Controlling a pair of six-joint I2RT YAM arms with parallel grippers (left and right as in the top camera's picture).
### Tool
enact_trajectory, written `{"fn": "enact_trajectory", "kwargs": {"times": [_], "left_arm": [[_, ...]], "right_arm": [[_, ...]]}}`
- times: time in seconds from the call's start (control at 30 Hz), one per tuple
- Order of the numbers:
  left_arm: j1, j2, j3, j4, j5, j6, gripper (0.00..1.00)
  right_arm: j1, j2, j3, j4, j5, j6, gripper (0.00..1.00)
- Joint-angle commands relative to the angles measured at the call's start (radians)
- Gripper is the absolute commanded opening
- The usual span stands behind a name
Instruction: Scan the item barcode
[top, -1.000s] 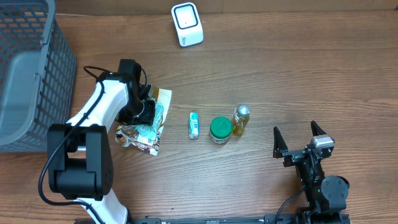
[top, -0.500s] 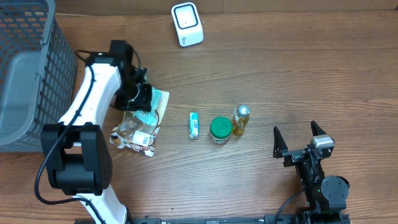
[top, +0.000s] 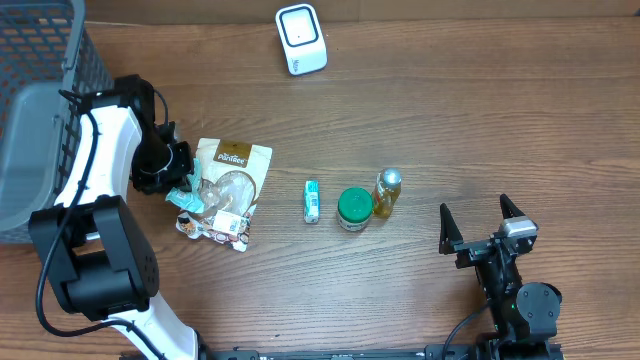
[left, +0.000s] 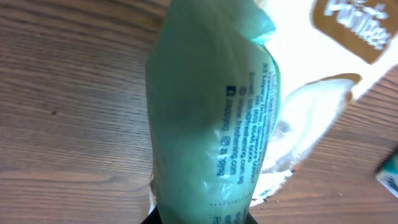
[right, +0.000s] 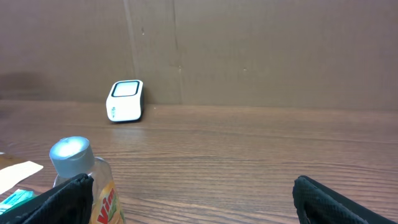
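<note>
**Left hand has the green packet, scanner is way off at the back**

Overhead: the left hand (top: 176, 185) is pinched shut on a green packet (top: 188, 199) at the left side of the bench (top: 450, 120), just beside a white-and-brown snack bag (top: 233, 165) and near the grey basket (top: 40, 110). The scanner (top: 301, 39) sits well apart at the far edge. A small box (top: 312, 201), a green-lidded jar (top: 353, 209) and a yellow bottle (top: 387, 191) line up mid-bench. The right hand (top: 480, 222) is near the front, fingers spread wide, holding nothing. Left wrist cam: the packet fills the frame with small print showing, snack bag behind it. Right wrist cam: bottle up close on the left, scanner far back.
</note>
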Motion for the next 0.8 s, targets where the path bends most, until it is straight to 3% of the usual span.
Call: {"fn": "enact_trajectory", "kwargs": {"times": [0.0, 0.5, 0.77], "left_arm": [[-0.006, 0.009, -0.041, 0.013, -0.055, -0.052, 0.04], [-0.126, 0.009, -0.140, 0.050, 0.100, -0.077, 0.05], [-0.138, 0.008, -0.083, 0.040, 0.032, -0.109, 0.05]], "right_arm": [[-0.002, -0.008, -0.011, 0.005, 0.001, -0.005, 1.00], [-0.002, -0.008, -0.011, 0.005, 0.002, -0.005, 1.00], [-0.002, -0.008, -0.011, 0.005, 0.001, -0.005, 1.00]]}}
